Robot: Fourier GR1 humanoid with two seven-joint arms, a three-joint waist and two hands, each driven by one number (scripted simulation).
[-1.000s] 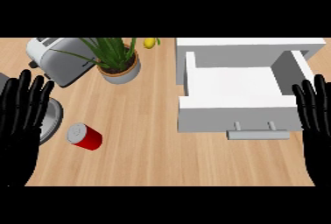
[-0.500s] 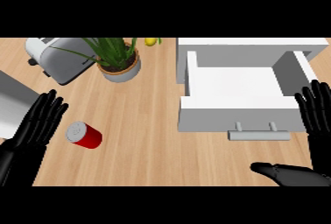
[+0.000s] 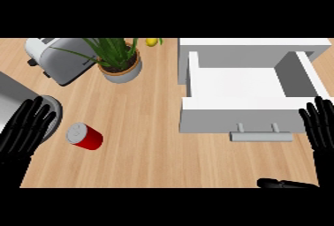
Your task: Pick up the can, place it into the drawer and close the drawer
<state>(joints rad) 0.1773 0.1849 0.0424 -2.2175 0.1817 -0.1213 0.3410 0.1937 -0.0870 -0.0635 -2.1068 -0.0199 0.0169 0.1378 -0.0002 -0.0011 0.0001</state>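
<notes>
Clearly at the reach stage, nothing lifted yet. Red can (image 3: 85, 136) standing upright on the wooden counter (image 3: 150, 123), just beside the left hand (image 3: 26, 128), fingers straight and spread, apparently not touching. White drawer (image 3: 248, 84) pulled open at upper right, bare inside, handle (image 3: 261, 136) facing forward. Right hand (image 3: 321, 126) near the drawer front, fingers straight, holding nothing. Next, probably: curling the left hand round the can, then carrying it across to the drawer.

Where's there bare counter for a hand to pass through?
Bare wood runs between the red can and the open drawer, down to the near edge. It is crowded at the far left, round the toaster and potted plant.
</notes>
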